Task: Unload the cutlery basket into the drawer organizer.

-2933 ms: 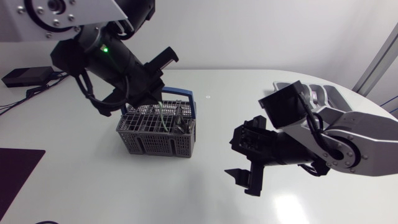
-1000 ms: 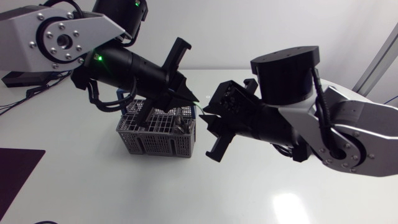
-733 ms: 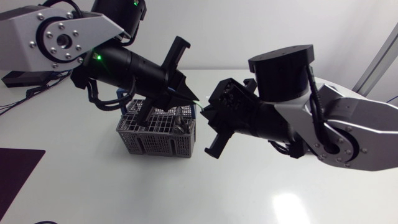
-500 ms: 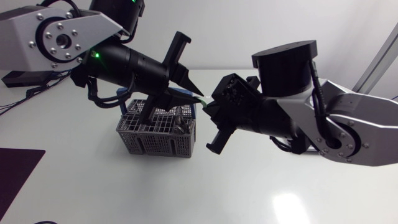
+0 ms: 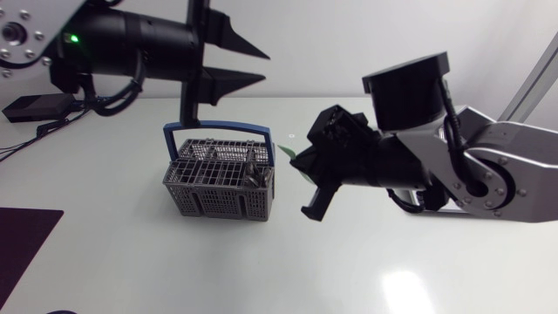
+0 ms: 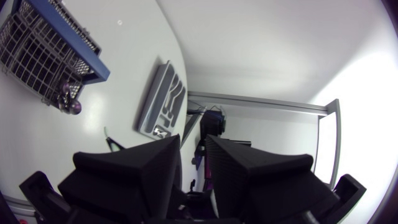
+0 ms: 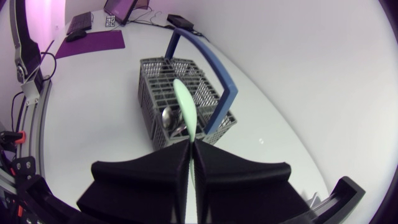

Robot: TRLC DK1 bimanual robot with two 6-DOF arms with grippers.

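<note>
At nine o'clock from my right gripper (image 7: 189,145), clamped on a pale green utensil (image 7: 185,102), the cutlery basket (image 5: 218,194) holds metal cutlery (image 5: 249,171) on the white table (image 5: 174,262); my left gripper (image 5: 255,63), at its twelve, gapes empty.

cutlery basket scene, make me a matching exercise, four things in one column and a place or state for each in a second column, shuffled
Column one
1. cutlery basket
2. left gripper
3. right gripper
4. drawer organizer

Column two
a. shut on a pale green utensil
b. open and empty, raised above the table
c. blue handle upright, cutlery inside
d. lying flat on the table, apart from the basket

Pairs: 1-c, 2-b, 3-a, 4-d
</note>
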